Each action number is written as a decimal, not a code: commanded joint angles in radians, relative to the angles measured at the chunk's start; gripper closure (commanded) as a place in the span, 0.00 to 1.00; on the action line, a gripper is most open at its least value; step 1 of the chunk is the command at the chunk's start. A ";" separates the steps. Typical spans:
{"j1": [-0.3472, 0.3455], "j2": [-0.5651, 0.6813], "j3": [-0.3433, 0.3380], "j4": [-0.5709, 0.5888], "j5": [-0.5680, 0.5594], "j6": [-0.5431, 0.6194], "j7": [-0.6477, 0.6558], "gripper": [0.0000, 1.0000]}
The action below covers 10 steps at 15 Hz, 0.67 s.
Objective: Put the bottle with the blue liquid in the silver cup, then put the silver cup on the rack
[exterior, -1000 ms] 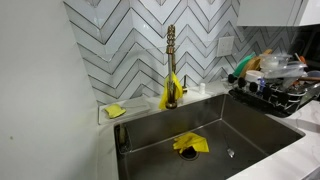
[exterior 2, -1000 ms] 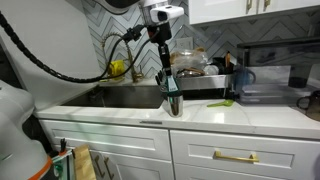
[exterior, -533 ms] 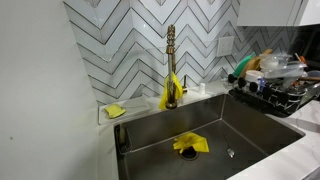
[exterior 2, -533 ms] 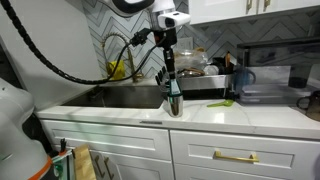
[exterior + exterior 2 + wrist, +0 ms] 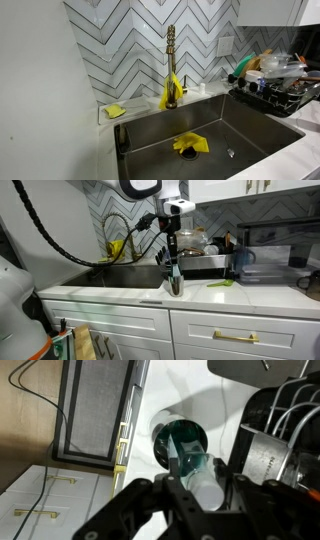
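Note:
In an exterior view my gripper [image 5: 172, 254] hangs straight above the silver cup [image 5: 175, 284], which stands near the counter's front edge beside the sink. It is shut on the bottle with the blue liquid [image 5: 173, 269], whose lower end is at the cup's mouth. In the wrist view the fingers [image 5: 198, 485] clamp the clear bottle [image 5: 191, 461], its blue end over the cup's round opening [image 5: 163, 438]. The black rack [image 5: 208, 267], loaded with dishes, stands behind the cup. It also shows in an exterior view [image 5: 272, 98], where gripper, cup and bottle are out of view.
The steel sink [image 5: 150, 140] holds a yellow glove [image 5: 190, 144]. A brass faucet [image 5: 171, 60] has another yellow glove on it, and a yellow sponge [image 5: 115, 111] lies on the ledge. A green item [image 5: 222, 283] lies on the counter by the rack.
My gripper has moved slightly down with the bottle, staying over the cup. The cup, the rack and the sink items have not moved.

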 commanded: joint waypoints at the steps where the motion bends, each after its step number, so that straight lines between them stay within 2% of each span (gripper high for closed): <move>1: 0.006 0.039 -0.004 0.030 0.016 -0.032 -0.010 0.87; 8: 0.013 0.104 0.002 0.050 0.012 -0.024 0.000 0.87; 9: 0.013 0.112 0.002 0.055 0.011 -0.023 0.003 0.66; 10: 0.014 0.117 0.002 0.058 0.014 -0.023 0.004 0.37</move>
